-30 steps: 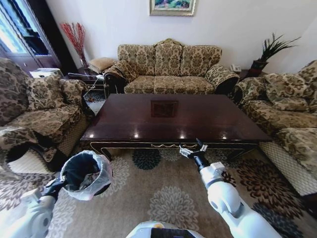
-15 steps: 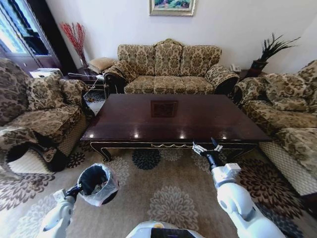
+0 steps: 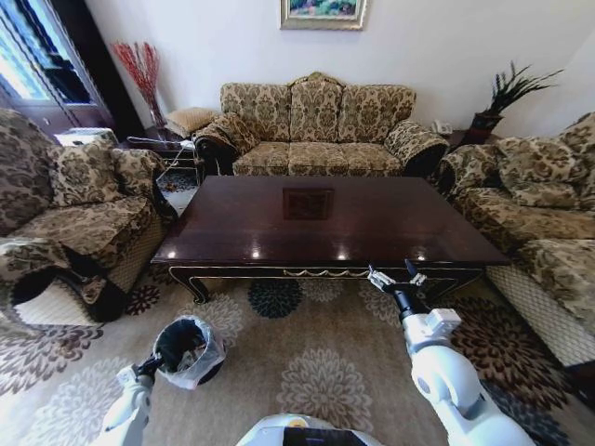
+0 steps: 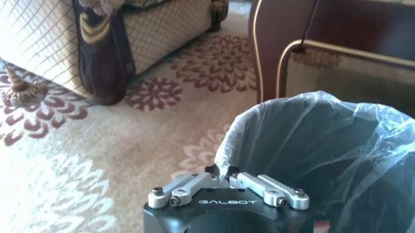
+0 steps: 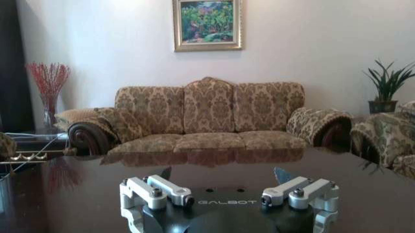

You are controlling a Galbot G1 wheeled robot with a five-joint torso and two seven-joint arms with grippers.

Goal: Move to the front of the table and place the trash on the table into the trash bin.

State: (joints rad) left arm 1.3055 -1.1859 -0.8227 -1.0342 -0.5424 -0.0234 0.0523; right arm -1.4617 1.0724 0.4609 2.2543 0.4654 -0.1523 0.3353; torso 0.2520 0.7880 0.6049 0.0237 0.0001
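Lowered left gripper (image 4: 220,171) pinches trash bin (image 3: 188,350) rim; right gripper (image 3: 396,276) spread wide

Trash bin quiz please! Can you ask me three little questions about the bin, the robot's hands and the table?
1. True or false: the left gripper is shut on the bagged rim of the trash bin.
2. Pick one. The right gripper is: A) open, holding nothing; B) shut on a bottle; C) shut on a cup.
3. Fill in: the right gripper is by the ___ edge of the table, the edge nearest the robot.

Key: 1 true; 2 A; 3 front.
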